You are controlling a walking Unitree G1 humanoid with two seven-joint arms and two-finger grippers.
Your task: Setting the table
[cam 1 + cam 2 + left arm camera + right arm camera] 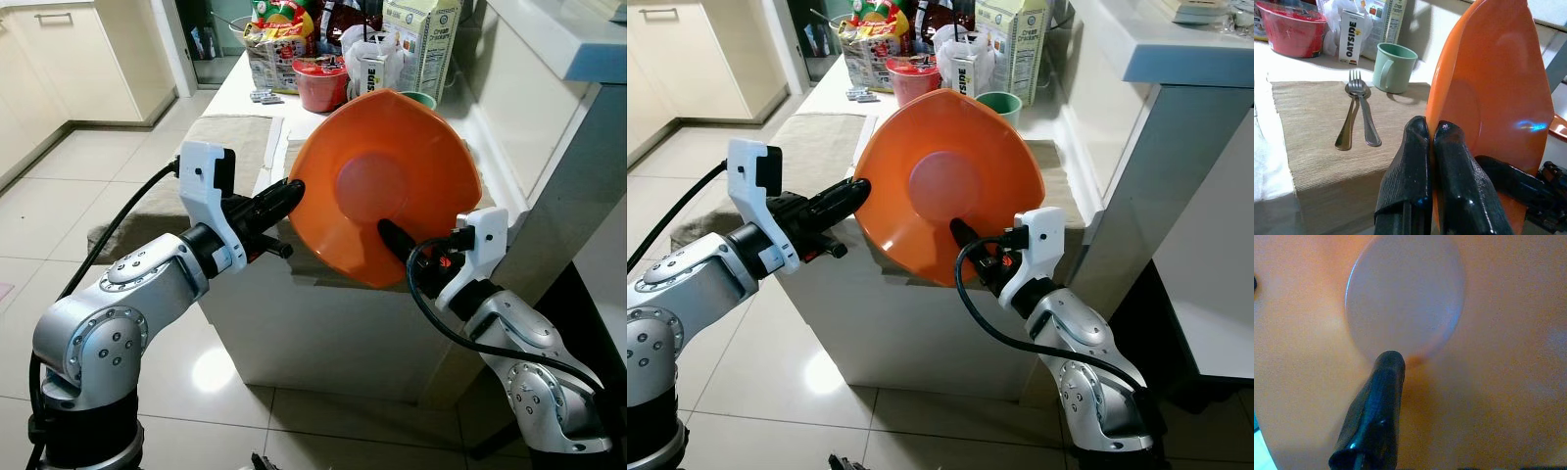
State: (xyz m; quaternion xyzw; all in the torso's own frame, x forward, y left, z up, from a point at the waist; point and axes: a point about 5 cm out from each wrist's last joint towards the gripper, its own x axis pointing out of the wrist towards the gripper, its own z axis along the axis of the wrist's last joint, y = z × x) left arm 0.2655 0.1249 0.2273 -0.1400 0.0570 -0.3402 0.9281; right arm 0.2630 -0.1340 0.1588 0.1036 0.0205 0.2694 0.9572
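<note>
Orange plastic dominates the scene: a large orange bowl (pixel 387 186) is held tipped up on edge above the near end of a white worktop (pixel 230 83), its hollow side turned toward the robot's head. The bowl is gripped from both sides. The right claw (pixel 392 235) is clamped on the bowl's lower rim, with one black finger (pixel 1374 416) lying against the inner surface just below the bowl's flat round base; the other finger is hidden behind the bowl. The left claw (pixel 289 191) is closed at the bowl's left rim, its two black fingers (pixel 1449 176) pressed close together with the rim's edge against them; whether the rim is actually pinched between them cannot be told.

Beneath and behind the bowl, a beige woven placemat (pixel 1317 132) is spread on the worktop. A fork (pixel 1364 112) and a spoon (pixel 1349 117) are laid side by side on the mat, touching near their heads. A pale green mug (pixel 1393 66) stands upright at the mat's far edge, just beyond the cutlery. Further back, a red bowl (pixel 318 83), a small carton (pixel 1352 36), a tall carton (pixel 421 44) and colourful packets (pixel 274 39) are crowded at the far end of the worktop. White floor tiles (pixel 59 196) are seen around it.
</note>
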